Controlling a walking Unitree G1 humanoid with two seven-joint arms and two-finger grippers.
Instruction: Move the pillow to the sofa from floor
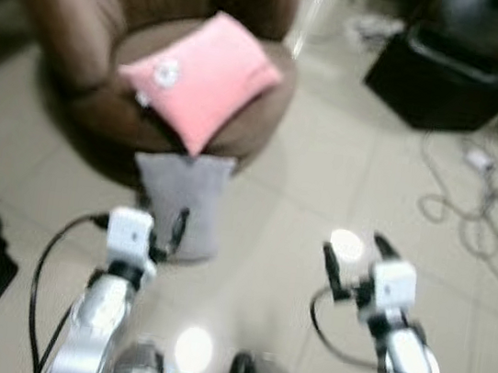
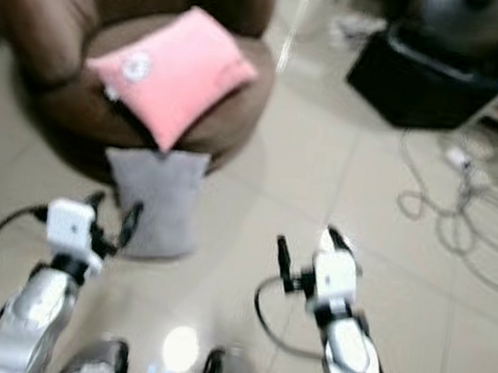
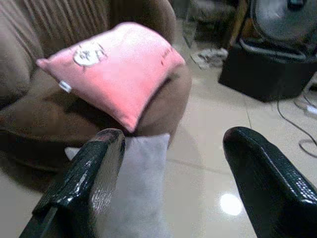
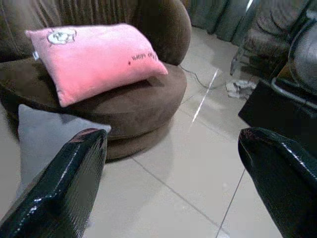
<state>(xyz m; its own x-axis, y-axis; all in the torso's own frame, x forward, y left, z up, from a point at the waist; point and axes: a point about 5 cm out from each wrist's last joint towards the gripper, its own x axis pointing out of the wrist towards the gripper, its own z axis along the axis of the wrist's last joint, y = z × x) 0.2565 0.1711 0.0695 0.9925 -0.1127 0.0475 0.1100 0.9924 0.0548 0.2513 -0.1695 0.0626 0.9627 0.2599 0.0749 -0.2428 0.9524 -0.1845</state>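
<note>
Left gripper (image 1: 168, 235) — fingers spread — should straddle the grey fabric pillow (image 1: 182, 203) leaning against the brown round sofa (image 1: 73, 50), gripping deep; right gripper (image 1: 350, 261) is open too.

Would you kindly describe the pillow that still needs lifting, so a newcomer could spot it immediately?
Find the round brown sofa. At its front, on the tiled floor, the grey pillow leans against its base. It is plain grey and on the floor, while the pink pillow already lies on the seat.
</note>
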